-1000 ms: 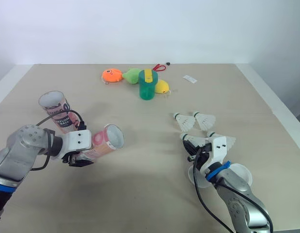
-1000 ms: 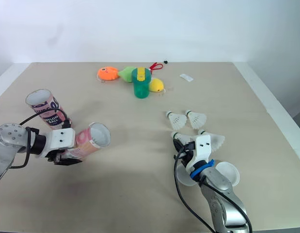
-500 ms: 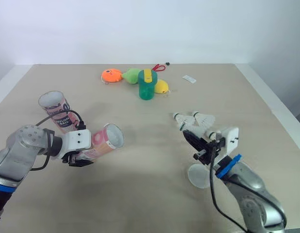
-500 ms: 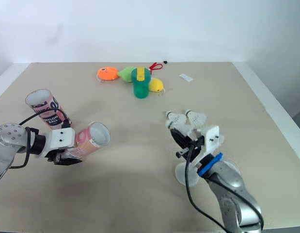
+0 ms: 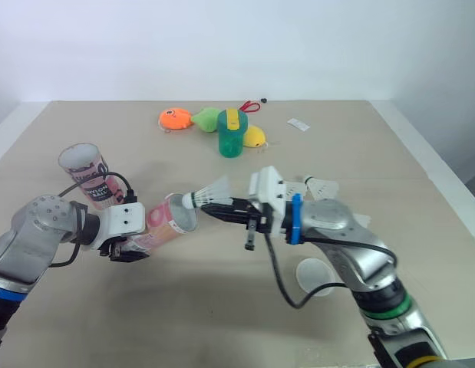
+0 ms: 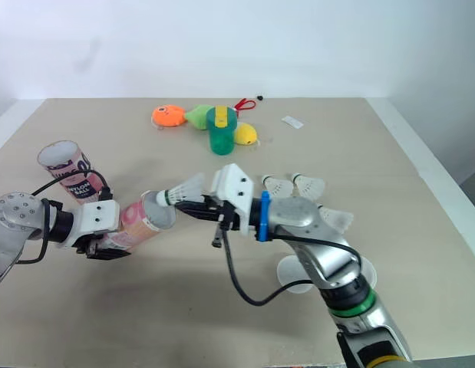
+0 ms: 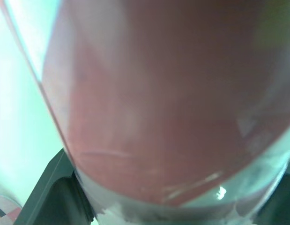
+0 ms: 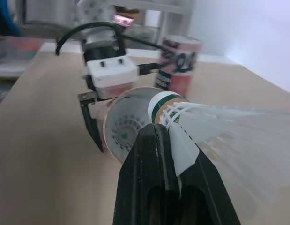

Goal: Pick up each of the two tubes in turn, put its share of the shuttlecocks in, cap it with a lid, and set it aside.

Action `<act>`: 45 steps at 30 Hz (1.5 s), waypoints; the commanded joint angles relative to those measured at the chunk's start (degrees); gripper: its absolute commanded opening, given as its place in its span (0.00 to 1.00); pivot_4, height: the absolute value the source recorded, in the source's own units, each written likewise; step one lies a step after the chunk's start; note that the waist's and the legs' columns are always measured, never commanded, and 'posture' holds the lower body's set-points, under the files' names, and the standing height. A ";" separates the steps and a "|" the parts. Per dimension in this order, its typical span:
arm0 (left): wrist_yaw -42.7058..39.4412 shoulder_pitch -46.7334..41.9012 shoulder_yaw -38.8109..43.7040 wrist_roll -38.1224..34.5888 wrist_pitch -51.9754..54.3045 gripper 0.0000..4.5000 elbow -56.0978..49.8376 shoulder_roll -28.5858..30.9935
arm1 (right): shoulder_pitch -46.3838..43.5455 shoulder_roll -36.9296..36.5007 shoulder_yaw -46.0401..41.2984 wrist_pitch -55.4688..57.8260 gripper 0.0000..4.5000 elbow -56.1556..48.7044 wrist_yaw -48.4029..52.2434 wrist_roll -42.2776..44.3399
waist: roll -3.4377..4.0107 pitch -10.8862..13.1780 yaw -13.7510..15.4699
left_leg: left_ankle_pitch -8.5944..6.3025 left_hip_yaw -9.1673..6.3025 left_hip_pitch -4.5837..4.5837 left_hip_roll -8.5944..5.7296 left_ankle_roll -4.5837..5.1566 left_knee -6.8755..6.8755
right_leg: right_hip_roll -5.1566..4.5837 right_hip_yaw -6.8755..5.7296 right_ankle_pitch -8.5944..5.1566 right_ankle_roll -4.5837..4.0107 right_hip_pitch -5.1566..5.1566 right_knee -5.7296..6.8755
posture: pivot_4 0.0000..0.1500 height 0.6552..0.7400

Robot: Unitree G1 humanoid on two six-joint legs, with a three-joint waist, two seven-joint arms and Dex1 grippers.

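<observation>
My left gripper [image 5: 122, 250] is shut on a pink tube [image 5: 165, 223], held tilted with its open mouth [image 8: 130, 124] facing right; up close the tube [image 7: 159, 93] sits between the fingers. My right gripper [image 5: 206, 206] is shut on a white shuttlecock [image 5: 209, 191], cork end just at the tube's mouth. In the right wrist view that shuttlecock [image 8: 215, 127] points at the opening. A second tube [image 5: 87, 173] stands upright at the left. Three more shuttlecocks [image 5: 323, 186] lie at the right, and a translucent lid [image 5: 315, 276] lies below my right arm.
At the back of the table stand a green cup [image 5: 233, 135], an orange toy [image 5: 176, 119], a green toy [image 5: 209, 119] and a yellow toy [image 5: 257, 138], with red scissors [image 5: 253, 106] and a small white tag [image 5: 301, 124]. The table's right edge [image 5: 440, 172] is near.
My right arm has lifted a shuttlecock from the group on the right and swung left to the pink tube's mouth. The left arm and its tube have held still.
</observation>
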 commanded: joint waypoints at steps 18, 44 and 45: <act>-0.09 -0.29 -1.96 -0.51 0.10 0.73 0.20 -0.01 | -13.05 -0.25 -6.20 7.45 0.70 4.85 11.42 5.72 | 0.03 0.03 0.00 | -0.02 -0.02 0.01 0.02 0.02 -0.02 | 0.00 -0.03 0.00 -0.03 -0.02 0.06 | 1.00 1.00; 0.90 0.55 -2.00 -0.72 1.37 0.73 -1.58 -0.77 | -27.70 17.50 11.05 -10.94 0.01 30.89 20.30 -16.87 | 0.06 0.05 -0.10 | -0.01 -0.02 0.14 0.29 0.02 -0.01 | 0.32 -0.07 0.05 -0.34 -0.05 0.21 | 1.00 1.00; 0.95 0.59 -1.99 -0.71 1.38 0.73 -1.63 -0.80 | -27.59 16.44 9.90 -9.88 0.01 29.23 21.11 -15.92 | 0.07 0.05 -0.07 | -0.01 -0.03 0.13 0.30 0.02 -0.01 | 0.32 -0.07 0.05 -0.35 -0.06 0.21 | 1.00 1.00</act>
